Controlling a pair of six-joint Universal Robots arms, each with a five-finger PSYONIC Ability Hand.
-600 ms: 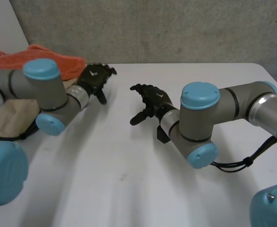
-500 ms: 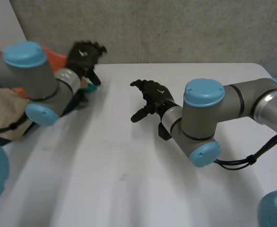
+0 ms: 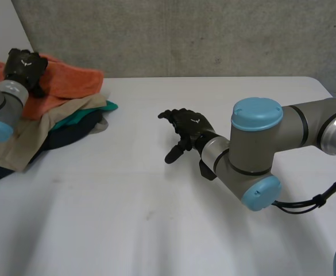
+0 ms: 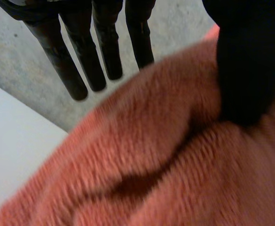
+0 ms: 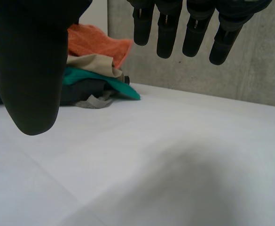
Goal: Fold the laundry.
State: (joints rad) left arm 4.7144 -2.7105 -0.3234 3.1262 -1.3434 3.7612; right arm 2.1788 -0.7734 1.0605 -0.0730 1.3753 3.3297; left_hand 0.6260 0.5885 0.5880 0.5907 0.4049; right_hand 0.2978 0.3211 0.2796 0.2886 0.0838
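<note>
A laundry pile lies at the table's far left corner. On top is an orange towel [image 3: 67, 80], over a beige cloth [image 3: 18, 141], a teal piece [image 3: 96, 110] and a dark garment [image 3: 70, 135]. My left hand [image 3: 24, 68] rests on the towel's left end. In the left wrist view its fingers [image 4: 83, 61] reach out straight past the orange towel [image 4: 151, 179] and the thumb [image 4: 250, 70] lies against the pile, nothing pinched. My right hand [image 3: 186, 127] hovers over the table's middle, open and empty. Its fingers [image 5: 193, 28] and thumb [image 5: 29, 70] are spread above the bare table.
The white table [image 3: 156, 218] meets a grey concrete wall [image 3: 213, 34] at its far edge. The right wrist view shows the laundry pile [image 5: 95, 70] well beyond the right hand's fingertips, with bare tabletop [image 5: 151, 155] between them.
My left arm has swung left, from the table beside the pile onto the orange towel. The right hand has drifted slightly toward the near side.
</note>
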